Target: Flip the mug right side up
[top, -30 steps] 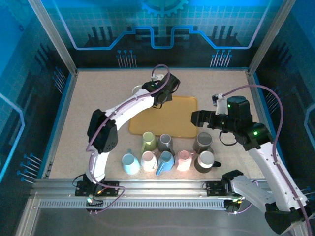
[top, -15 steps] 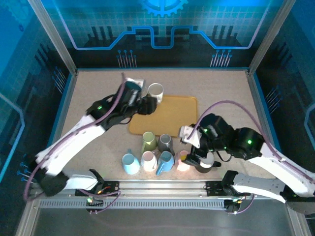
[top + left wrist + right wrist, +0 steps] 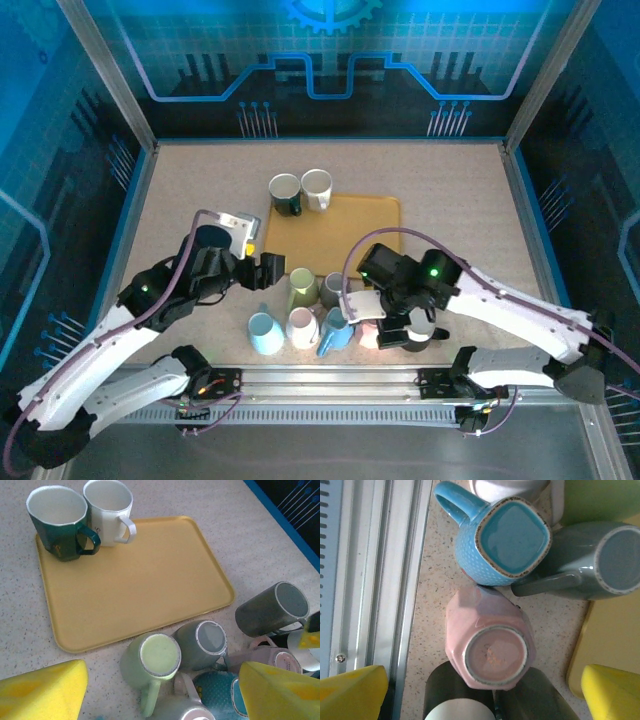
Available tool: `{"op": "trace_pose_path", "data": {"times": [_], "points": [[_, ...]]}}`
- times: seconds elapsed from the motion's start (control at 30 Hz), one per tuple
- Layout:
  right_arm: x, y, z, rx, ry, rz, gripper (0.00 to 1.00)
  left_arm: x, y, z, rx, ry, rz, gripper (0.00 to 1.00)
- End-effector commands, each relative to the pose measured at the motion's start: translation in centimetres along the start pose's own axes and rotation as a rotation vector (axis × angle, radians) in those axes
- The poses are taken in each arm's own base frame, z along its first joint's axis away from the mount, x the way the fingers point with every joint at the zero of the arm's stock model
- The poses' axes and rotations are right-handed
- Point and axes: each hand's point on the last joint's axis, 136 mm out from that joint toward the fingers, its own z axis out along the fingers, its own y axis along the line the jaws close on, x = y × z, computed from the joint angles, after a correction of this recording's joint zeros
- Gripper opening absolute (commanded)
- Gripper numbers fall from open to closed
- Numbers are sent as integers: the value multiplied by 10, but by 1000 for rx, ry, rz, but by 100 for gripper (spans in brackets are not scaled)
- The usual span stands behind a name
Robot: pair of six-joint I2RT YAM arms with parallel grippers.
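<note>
Although several mugs stood base-up in a huddle at the near edge of the tabletop (image 3: pixel 190 200), the overhead view put the right jaws above the pink mug (image 3: pixel 372 325), so that one looked the likely mug to turn. The left jaws hung off to the left of the huddle. A dark green mug (image 3: pixel 284 193) and a white mug (image 3: pixel 316 188) stood mouth-up at the far corner of the yellow tray (image 3: pixel 350 240).

In the left wrist view the left jaws stood wide apart and held nothing, with a green mug (image 3: pixel 155 660) and a grey mug (image 3: pixel 210 640) base-up below them.

In the right wrist view the right jaws were spread wide and empty, one yellow pad (image 3: pixel 350 690) on each side of the picture, and the pink mug's base (image 3: pixel 495 655) faced up between them. The blue mug (image 3: pixel 507 535) seemed to touch it, and dark mugs crowded its other side. Its handle could not be made out. A good grasp would probably come straight down, close across the mug's flat sides, and lift it clear of its neighbours before any rolling over.
</note>
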Motion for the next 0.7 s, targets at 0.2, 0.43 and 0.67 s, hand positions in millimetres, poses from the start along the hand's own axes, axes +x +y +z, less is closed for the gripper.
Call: {"op": "trace_pose_path", "data": {"times": [0.2, 0.43, 0.67], "points": [[11, -12, 24, -20, 119, 2, 100, -15, 25, -18, -105, -175, 55, 79], [17, -11, 43, -74, 192, 7, 100, -10, 23, -16, -85, -165, 77, 79], [21, -9, 63, -101, 239, 25, 100, -10, 22, -17, -80, -175, 69, 79]]}}
